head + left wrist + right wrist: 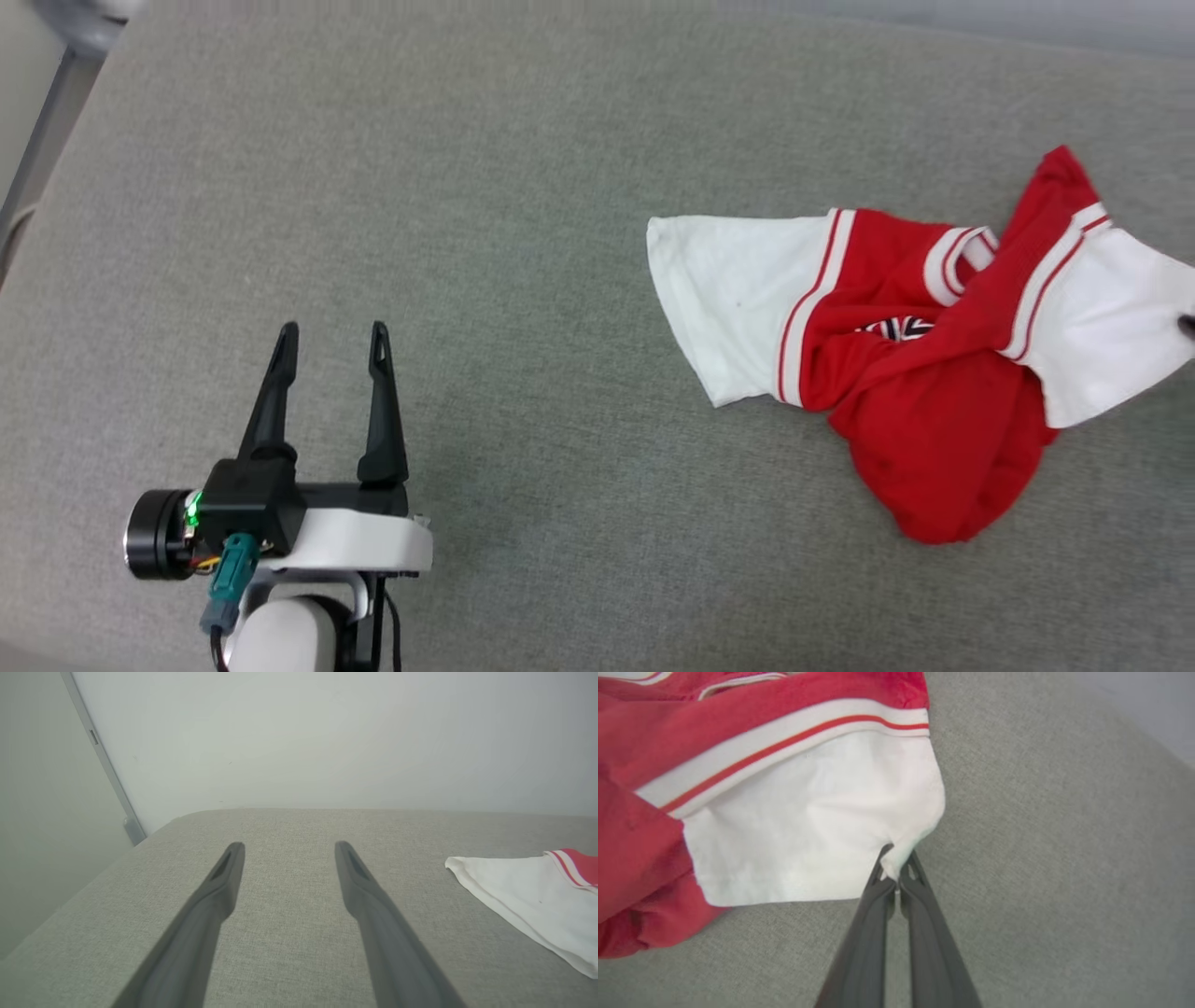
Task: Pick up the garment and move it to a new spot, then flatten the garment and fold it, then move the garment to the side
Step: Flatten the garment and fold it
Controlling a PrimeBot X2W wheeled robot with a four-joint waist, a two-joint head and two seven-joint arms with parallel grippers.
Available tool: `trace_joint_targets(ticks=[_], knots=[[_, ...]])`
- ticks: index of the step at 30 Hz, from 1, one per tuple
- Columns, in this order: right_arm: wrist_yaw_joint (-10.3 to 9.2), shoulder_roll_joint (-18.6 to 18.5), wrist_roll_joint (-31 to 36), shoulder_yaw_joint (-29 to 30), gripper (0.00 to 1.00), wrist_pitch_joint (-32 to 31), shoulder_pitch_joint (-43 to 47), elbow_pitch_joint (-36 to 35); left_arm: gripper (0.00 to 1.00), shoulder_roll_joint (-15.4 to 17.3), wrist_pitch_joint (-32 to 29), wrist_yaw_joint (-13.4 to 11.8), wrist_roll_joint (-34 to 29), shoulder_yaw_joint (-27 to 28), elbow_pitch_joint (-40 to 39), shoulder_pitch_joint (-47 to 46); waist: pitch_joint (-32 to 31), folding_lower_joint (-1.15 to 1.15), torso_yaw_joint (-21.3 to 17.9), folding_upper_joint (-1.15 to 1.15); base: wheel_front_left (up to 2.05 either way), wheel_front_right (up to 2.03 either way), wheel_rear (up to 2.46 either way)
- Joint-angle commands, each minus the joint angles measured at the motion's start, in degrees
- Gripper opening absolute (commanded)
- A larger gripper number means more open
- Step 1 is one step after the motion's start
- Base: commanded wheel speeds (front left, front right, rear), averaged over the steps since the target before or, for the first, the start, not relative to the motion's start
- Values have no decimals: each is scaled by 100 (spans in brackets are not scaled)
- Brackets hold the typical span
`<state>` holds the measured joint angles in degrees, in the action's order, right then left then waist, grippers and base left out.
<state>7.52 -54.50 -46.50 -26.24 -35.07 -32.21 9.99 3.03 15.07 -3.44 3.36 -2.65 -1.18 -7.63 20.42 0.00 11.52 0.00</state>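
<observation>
A wide grey surface (560,140) sits in front of a pale wall (327,742). The garment (934,373) lies bunched up on the right side of it, red in the middle and white at both ends. The right gripper (898,865) has its fingers pressed together, pinching the edge of one white sleeve (808,835). A dark bit at the head view's right edge may be its tip. The left gripper (332,329) is well apart from the garment, fingers spread, holding nothing.
</observation>
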Motion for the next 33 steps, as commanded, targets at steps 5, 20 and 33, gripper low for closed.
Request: trace_joint_targets(ticks=[5,20,33], knots=[[-7,-79,-86,426,0,439,816,-267,100,80,14,24,-63,129,-57,258,-525,0,-371,0,0,0,0],[-6,844,265,2001,0,763,2939,-924,100,947,-202,863,106,85,90,-686,-876,0,-847,0,0,0,0],[-7,1247,616,2073,0,705,2754,-1352,100,2673,-3259,1082,2450,-2171,509,-3415,-447,0,-1257,0,0,0,0]])
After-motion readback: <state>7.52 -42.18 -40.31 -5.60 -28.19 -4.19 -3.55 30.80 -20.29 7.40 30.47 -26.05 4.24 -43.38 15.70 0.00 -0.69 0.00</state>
